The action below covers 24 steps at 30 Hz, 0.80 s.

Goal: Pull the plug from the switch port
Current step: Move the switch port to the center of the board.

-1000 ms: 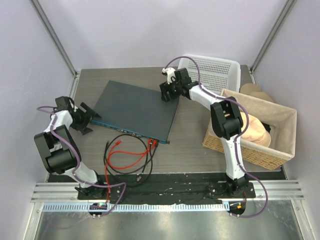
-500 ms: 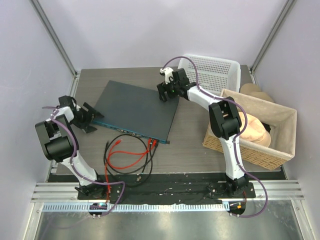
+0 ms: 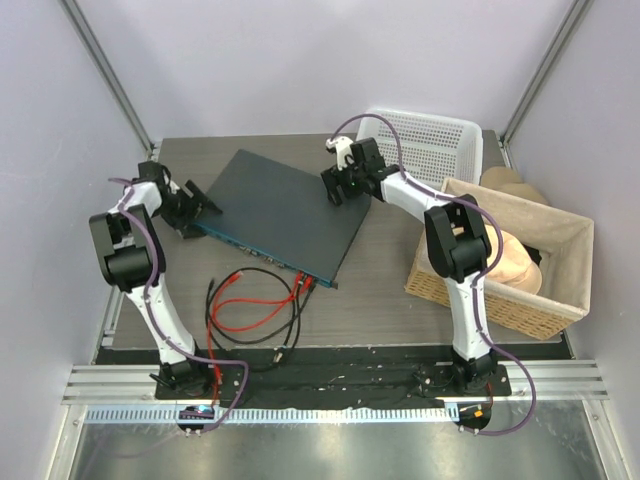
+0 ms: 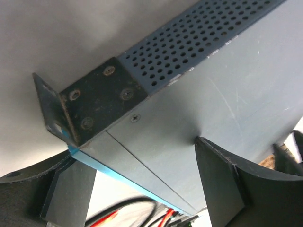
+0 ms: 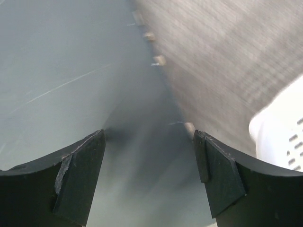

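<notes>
The switch [image 3: 285,210] is a flat dark slate-grey box lying askew on the table, its bluish front edge facing near-left. Red and black plugs [image 3: 304,284] sit in sockets at the right end of that edge. Their cables [image 3: 250,310] coil on the table in front. My left gripper [image 3: 195,208] is open, its jaws straddling the switch's front-left corner [image 4: 142,156] beside the black mounting ear [image 4: 90,99]. My right gripper [image 3: 343,190] is open over the switch's far right edge, with the fingertips [image 5: 83,161] down on its top [image 5: 57,71].
A white perforated basket [image 3: 425,145] stands at the back right, just behind my right gripper, and shows in the right wrist view [image 5: 284,137]. A wicker basket [image 3: 500,305] holding beige soft things sits at the right. Grey walls close off the back and sides.
The switch has turned clockwise, its left end swinging away from me while the plugged corner stayed put. My left gripper moved far and right with that corner. The right gripper barely shifted.
</notes>
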### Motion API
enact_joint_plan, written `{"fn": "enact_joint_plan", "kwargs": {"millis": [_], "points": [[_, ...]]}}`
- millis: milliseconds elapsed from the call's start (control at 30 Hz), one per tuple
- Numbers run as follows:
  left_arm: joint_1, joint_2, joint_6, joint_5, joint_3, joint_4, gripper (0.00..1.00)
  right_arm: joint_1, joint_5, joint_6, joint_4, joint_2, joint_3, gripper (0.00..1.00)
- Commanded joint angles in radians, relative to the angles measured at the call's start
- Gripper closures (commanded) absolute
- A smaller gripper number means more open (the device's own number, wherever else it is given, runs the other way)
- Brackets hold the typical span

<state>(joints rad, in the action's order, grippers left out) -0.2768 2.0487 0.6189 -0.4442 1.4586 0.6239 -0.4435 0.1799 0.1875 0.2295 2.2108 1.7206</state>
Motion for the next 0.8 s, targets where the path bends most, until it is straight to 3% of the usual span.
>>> {"fn": "enact_joint_plan", "kwargs": {"millis": [0,133,400,567,767], "points": [[0.071,0.177,0.004,-0.013,0.213,-0.217,0.18,-0.018,0.009,0.044,0.198,-0.019,-0.095,0.16],[0.123,0.274,-0.015,-0.013,0.392,-0.253,0.18,-0.018,0.019,0.052,0.218,-0.022,-0.081,0.17],[0.176,0.344,-0.054,-0.050,0.519,-0.270,0.21,-0.032,0.032,0.075,0.241,-0.042,-0.088,0.17],[0.153,0.239,-0.079,-0.048,0.525,-0.199,0.23,-0.032,0.018,0.076,0.238,-0.052,-0.095,0.17],[0.145,-0.017,-0.160,-0.019,0.396,-0.168,0.17,-0.032,0.007,0.070,0.222,-0.072,-0.111,0.14]]}}
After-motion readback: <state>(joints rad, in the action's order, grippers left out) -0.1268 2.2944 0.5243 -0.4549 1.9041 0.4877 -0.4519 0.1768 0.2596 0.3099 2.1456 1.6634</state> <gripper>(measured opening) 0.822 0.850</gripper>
